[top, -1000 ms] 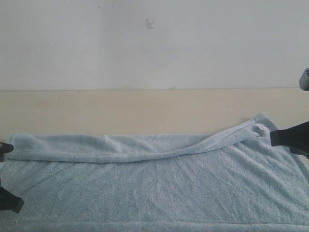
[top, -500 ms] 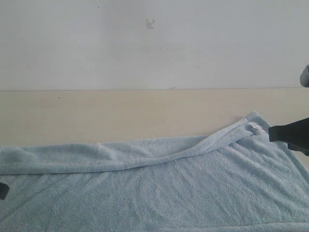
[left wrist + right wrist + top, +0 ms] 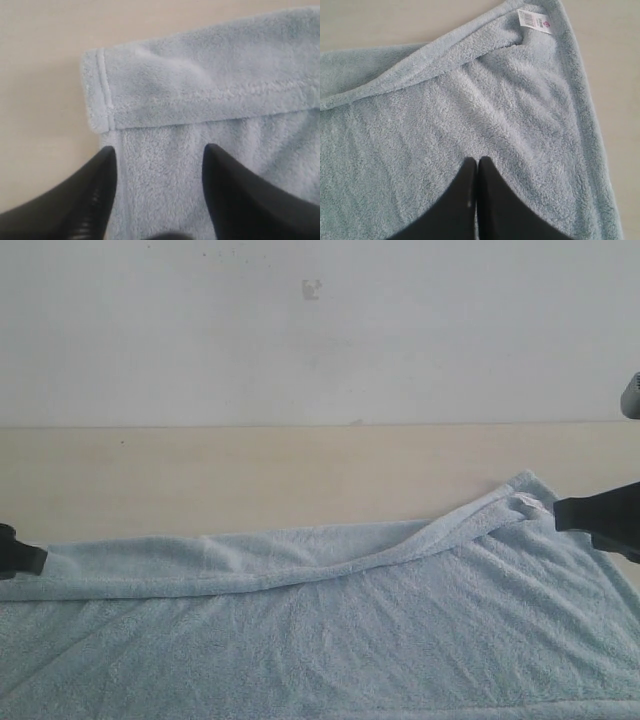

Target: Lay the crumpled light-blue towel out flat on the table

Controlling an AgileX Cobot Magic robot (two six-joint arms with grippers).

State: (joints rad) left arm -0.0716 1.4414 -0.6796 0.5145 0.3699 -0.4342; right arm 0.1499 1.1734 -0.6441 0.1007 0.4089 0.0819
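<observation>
Pale-blue fluffy terry towel (image 3: 350, 630) on beige wood-look table (image 3: 250, 475), far edge folded; L jaws apart, empty; R jaws pressed together, gripping nothing.

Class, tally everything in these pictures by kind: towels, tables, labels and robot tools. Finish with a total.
towel: 1
table: 1
label: 1
tools: 2, the left tool and the right tool
Total: 5
</observation>
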